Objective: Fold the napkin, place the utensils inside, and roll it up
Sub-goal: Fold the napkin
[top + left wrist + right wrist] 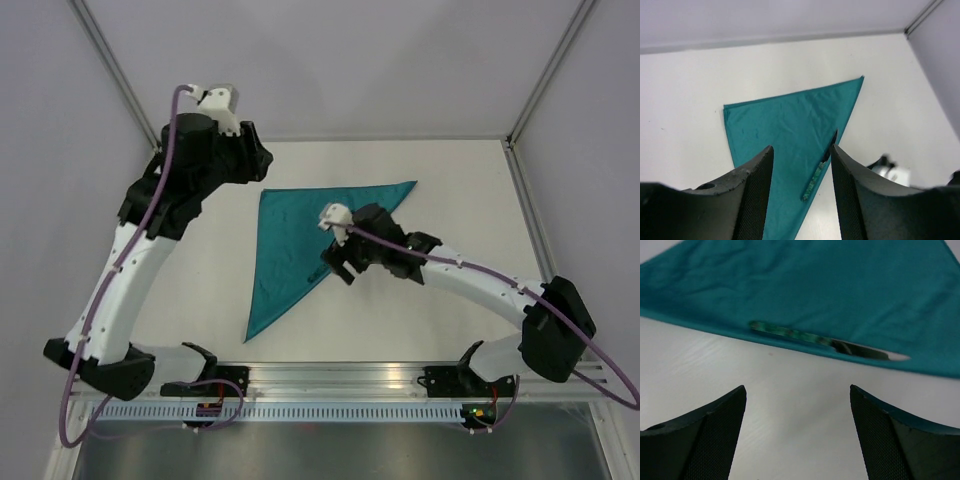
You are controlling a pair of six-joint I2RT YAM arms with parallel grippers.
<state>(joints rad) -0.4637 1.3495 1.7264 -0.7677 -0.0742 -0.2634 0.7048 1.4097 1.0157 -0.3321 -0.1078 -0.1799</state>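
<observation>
The teal napkin (292, 245) lies flat on the white table, folded into a triangle; it also shows in the left wrist view (785, 120) and the right wrist view (815, 290). A knife with a green marbled handle (816, 181) lies on the napkin along its long right edge, and shows in the right wrist view (790, 333). No other utensil is in view. My right gripper (340, 266) (797, 386) is open and empty, low over the bare table just beside that edge and the knife. My left gripper (260, 160) (801, 146) is open and empty, raised behind the napkin's back left corner.
The white table (450, 180) is walled at the back and on both sides by grey panels with metal posts (545, 80). The aluminium rail (340, 380) with both arm bases runs along the near edge.
</observation>
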